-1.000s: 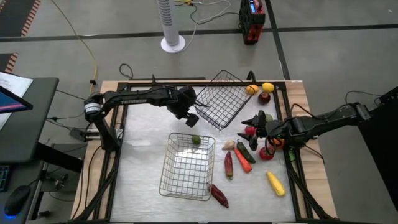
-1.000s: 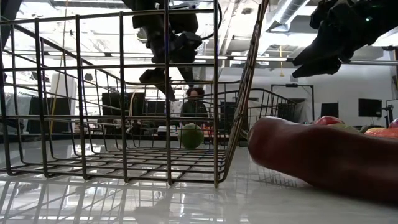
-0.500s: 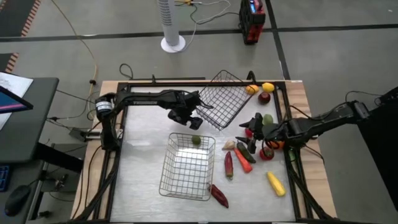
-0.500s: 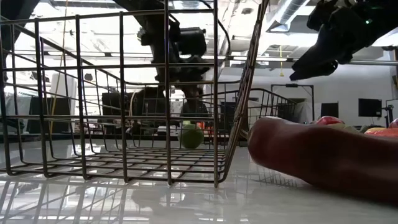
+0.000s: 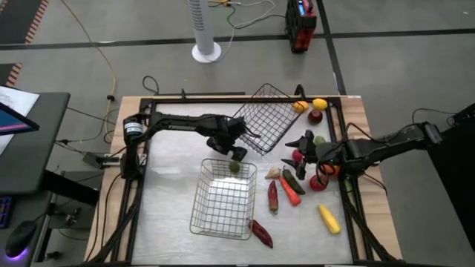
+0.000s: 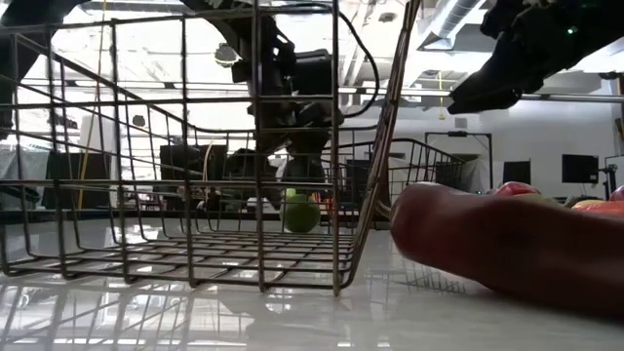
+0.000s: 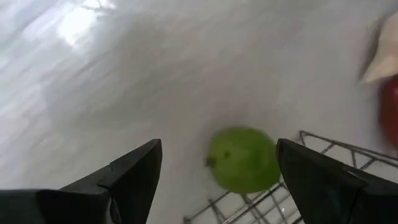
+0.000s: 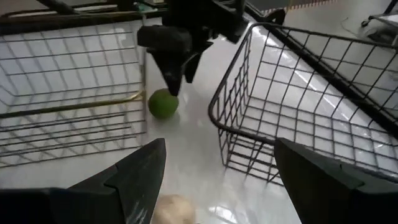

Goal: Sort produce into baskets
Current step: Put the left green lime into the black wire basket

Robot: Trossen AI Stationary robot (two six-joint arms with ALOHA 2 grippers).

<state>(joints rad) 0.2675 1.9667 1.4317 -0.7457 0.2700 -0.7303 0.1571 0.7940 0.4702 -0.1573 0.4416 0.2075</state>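
Observation:
A round green fruit [image 5: 234,167] lies at the far right corner of the near wire basket [image 5: 202,215]. I cannot tell whether it is inside or just outside the wall. It also shows in the left wrist view [image 7: 244,158] and the right wrist view [image 8: 163,104]. My left gripper [image 5: 236,153] hangs open just above it, one finger on each side [image 7: 219,143], touching nothing. My right gripper [image 5: 303,144] is open and empty [image 8: 219,143], above the produce at the right. The second basket [image 5: 263,119] stands askew at the far edge.
Loose produce lies right of the near basket: a red round piece [image 5: 298,156], a beige one [image 5: 274,173], long dark-green [image 5: 293,180], orange [image 5: 289,191] and red [image 5: 272,196] ones, yellow corn [image 5: 329,219], a maroon piece [image 5: 261,233]. Orange, yellow and maroon fruits [image 5: 310,108] sit at the far right corner.
My left gripper has moved toward the table's right and near edges and down, from beside the far basket to just above the green fruit. The fruit and both baskets have stayed in place.

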